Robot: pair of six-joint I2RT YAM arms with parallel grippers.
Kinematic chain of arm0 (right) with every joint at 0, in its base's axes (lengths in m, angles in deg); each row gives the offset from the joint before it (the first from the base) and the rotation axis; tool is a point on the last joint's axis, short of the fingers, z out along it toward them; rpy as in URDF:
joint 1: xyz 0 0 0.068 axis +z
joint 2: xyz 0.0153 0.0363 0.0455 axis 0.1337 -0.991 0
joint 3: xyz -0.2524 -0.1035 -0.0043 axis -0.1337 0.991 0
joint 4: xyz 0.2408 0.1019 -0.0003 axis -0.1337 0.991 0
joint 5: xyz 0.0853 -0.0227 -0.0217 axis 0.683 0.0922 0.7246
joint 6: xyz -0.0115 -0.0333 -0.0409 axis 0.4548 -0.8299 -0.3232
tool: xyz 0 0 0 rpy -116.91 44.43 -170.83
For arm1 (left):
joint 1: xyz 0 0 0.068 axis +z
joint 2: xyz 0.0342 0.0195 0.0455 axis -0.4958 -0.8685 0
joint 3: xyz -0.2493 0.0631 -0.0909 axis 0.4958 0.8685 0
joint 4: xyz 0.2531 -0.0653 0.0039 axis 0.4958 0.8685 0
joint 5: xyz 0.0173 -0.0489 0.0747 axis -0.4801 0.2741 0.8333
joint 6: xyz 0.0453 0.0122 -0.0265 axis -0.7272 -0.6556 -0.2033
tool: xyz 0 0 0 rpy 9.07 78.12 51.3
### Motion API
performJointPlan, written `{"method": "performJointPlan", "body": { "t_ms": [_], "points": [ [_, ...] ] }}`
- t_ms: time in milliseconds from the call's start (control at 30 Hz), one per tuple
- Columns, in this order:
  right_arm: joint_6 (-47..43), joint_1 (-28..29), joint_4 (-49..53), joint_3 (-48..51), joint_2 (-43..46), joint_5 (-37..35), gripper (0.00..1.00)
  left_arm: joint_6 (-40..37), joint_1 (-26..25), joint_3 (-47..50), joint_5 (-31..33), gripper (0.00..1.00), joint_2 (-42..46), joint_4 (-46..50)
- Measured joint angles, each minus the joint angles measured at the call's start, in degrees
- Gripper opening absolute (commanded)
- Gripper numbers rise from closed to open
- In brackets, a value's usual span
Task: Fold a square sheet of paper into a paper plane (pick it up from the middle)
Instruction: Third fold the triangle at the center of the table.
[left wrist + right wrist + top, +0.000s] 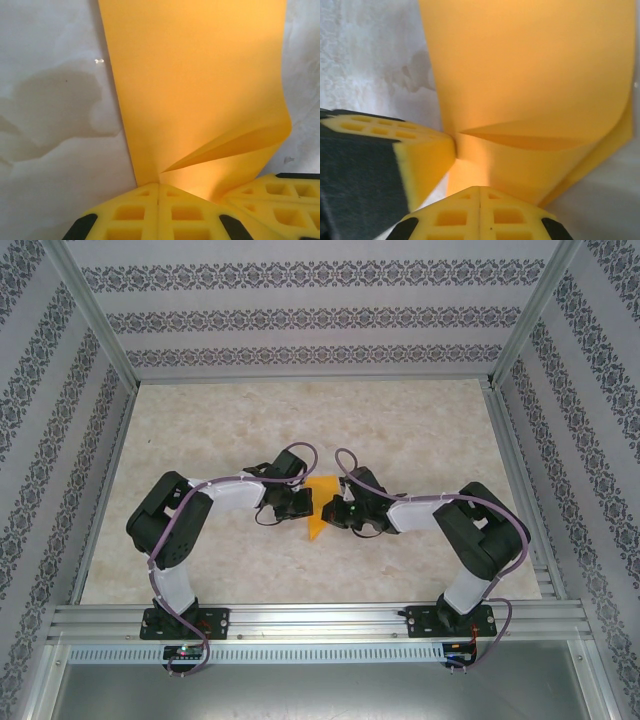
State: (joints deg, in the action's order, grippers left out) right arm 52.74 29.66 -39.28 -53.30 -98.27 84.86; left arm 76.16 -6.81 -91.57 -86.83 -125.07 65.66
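The square sheet of thin orange paper (200,90) stretched out ahead of the left gripper (158,187), which was clamped on its left side, one side curling over. The right gripper (480,191) pinched the opposite side.

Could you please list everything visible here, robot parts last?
orange sheet of paper: one, orange, table middle, held by both grippers, one edge curled
table: one, pale marbled beige, under the arms
walls: three, white with grey patterned bands, around the table
frame rail: one, silver, near edge
left arm and right arm: black and white, purple cables, bases on the rail
left gripper: one, yellow fingers, shut on the paper
right gripper: one, yellow fingers, shut on the paper
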Motion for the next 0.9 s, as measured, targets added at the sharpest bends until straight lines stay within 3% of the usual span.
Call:
{"method": "performJointPlan", "body": {
  "t_ms": [433,900],
  "points": [
    [-1.1,-4.4,-0.3,0.4,-0.9,1.5,0.0,-2.0,-2.4,-4.1,6.4,0.0,-1.3,6.2],
    [-1.3,-9.1,2.1,-2.6,-1.9,1.3,0.0,-3.7,-2.6,-5.4,7.0,0.0,-2.1,7.8]
  ]
}}
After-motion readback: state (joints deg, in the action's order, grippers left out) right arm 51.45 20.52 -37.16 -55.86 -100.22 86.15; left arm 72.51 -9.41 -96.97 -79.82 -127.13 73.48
